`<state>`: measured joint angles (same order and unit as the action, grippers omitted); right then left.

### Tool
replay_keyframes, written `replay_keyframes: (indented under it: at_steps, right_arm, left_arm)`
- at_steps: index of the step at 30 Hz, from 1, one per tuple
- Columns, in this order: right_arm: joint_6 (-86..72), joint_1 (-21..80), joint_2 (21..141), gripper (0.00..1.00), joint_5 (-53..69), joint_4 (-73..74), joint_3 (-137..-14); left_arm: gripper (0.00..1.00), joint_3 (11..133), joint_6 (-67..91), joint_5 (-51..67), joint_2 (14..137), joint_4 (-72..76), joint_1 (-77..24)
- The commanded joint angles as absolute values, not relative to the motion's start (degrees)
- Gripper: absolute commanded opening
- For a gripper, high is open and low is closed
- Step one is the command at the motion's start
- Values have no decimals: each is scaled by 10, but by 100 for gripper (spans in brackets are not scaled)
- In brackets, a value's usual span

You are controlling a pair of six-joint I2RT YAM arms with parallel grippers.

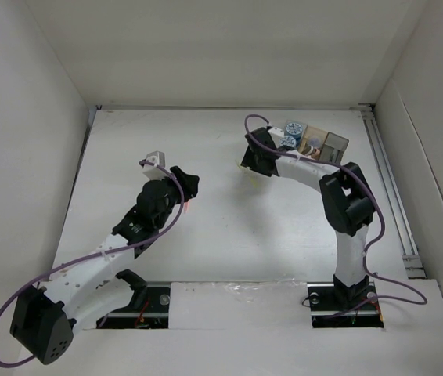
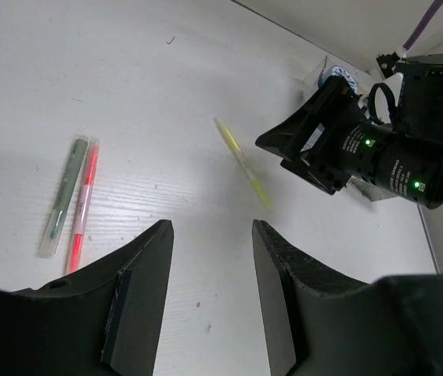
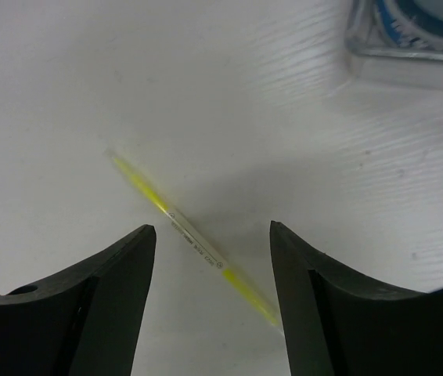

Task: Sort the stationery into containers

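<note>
A yellow pen [image 3: 194, 239] lies flat on the white table, slanting between my right gripper's [image 3: 212, 231] open fingers, which hang just above it without touching. It also shows in the left wrist view [image 2: 243, 163]. A dark green pen [image 2: 65, 196] and a pink pen [image 2: 83, 207] lie side by side to the left of my left gripper [image 2: 210, 227], which is open and empty over bare table. The joined containers [image 1: 333, 146] stand at the back right. Two blue cylinders [image 1: 288, 142] sit in their left boxes; one shows in a clear box [image 3: 409, 35].
White walls enclose the table on the left, back and right. A metal rail [image 1: 390, 188] runs along the right edge. The right arm [image 1: 347, 204] reaches over the table in front of the containers. Purple cables loop off both arms.
</note>
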<state>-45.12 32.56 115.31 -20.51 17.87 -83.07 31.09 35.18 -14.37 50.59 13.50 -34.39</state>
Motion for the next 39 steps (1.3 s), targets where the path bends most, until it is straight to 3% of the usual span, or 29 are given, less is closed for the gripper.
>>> replay_keyframes:
  at_steps: [1,9,19,24,32,39]
  right_arm:
    - [-428,323,1162,67,-171,190,-846]
    - [-423,278,1172,70,-68,190,-852]
    - [-423,278,1167,67,-57,178,-819]
    - [-423,291,1173,53,-92,194,-821]
    - [-423,302,1194,22,-118,207,-845]
    - [-418,319,1206,8,-137,220,-851]
  left_arm:
    - [42,309,350,-139,506,157,-344]
    - [42,309,350,-134,512,157,-344]
    - [41,304,350,-134,512,163,-344]
    - [41,304,350,-134,512,163,-344]
    - [41,304,350,-128,512,163,-344]
    - [41,304,350,-128,517,163,-344]
